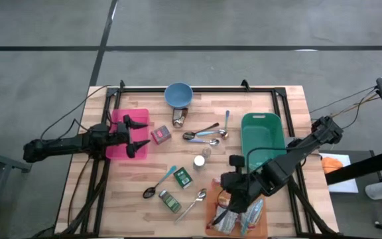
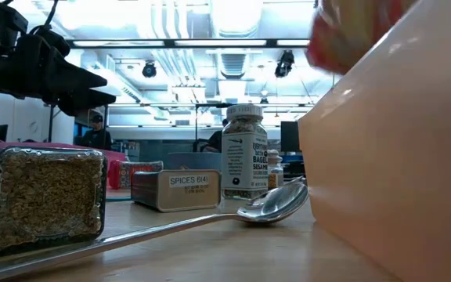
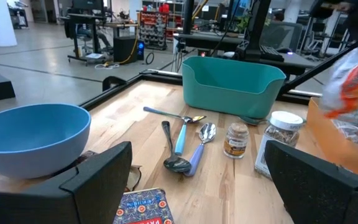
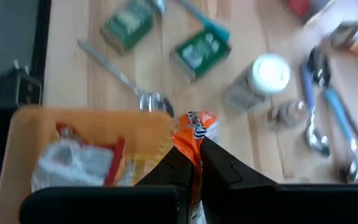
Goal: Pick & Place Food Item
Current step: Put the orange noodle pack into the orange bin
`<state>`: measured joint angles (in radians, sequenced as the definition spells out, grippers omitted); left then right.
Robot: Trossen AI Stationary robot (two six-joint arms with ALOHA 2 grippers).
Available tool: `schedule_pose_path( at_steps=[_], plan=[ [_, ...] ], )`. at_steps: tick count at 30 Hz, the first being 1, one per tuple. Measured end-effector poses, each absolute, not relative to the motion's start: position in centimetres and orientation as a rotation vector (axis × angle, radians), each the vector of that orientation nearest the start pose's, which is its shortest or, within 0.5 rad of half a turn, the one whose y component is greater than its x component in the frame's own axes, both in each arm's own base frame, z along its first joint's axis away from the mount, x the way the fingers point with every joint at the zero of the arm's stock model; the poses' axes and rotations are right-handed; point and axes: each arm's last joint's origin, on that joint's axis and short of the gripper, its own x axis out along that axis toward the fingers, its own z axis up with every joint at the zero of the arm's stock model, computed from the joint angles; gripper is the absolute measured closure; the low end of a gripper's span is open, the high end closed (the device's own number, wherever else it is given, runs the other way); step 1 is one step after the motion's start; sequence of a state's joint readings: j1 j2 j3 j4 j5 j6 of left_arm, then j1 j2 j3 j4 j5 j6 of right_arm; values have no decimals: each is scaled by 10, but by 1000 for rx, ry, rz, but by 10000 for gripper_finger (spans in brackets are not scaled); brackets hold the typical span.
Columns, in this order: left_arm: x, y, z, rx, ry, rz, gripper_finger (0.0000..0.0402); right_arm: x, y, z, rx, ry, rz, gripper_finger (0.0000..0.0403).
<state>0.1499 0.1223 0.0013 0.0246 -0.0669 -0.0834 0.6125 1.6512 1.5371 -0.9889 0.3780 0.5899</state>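
An orange snack packet (image 4: 195,127) is in my right gripper (image 4: 194,154), which is shut on it above the orange tray (image 1: 212,211) at the table's near right. More packets (image 4: 73,163) lie in that tray. The left wrist view shows the held packet (image 3: 352,78) raised above the tray's wall (image 3: 328,134), and so does the low view (image 2: 349,31). My left gripper (image 1: 138,136) waits open over the pink tray (image 1: 141,114) at the table's left, with nothing between its fingers. My right gripper pinches one crumpled end of the orange packet (image 4: 191,144) between its two fingers. The fingers come from above, slanting down toward the table. The packet is lifted clear of the orange tray and the packets lying in it.
A teal bin (image 1: 262,136) stands at the right, a blue bowl (image 1: 178,95) at the far edge. Spoons (image 1: 204,134), spice jars (image 1: 199,161) and small tins (image 1: 182,177) lie scattered over the middle of the table.
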Motion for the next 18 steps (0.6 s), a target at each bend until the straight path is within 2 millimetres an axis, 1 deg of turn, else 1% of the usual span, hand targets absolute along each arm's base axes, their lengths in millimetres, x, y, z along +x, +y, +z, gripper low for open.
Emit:
schedule_pose_path(
  at_steps=[8,11,15,18],
  plan=[
    [103,18,156,-87,87,221,30,275,183,291,6,1067,-60,391],
    [103,18,156,-87,87,221,30,274,184,283,30,1098,-23,391],
    [103,18,156,-87,87,221,30,274,185,281,41,1105,-11,391],
    [103,18,156,-87,87,221,30,275,187,287,48,1088,-1,391]
  ],
)
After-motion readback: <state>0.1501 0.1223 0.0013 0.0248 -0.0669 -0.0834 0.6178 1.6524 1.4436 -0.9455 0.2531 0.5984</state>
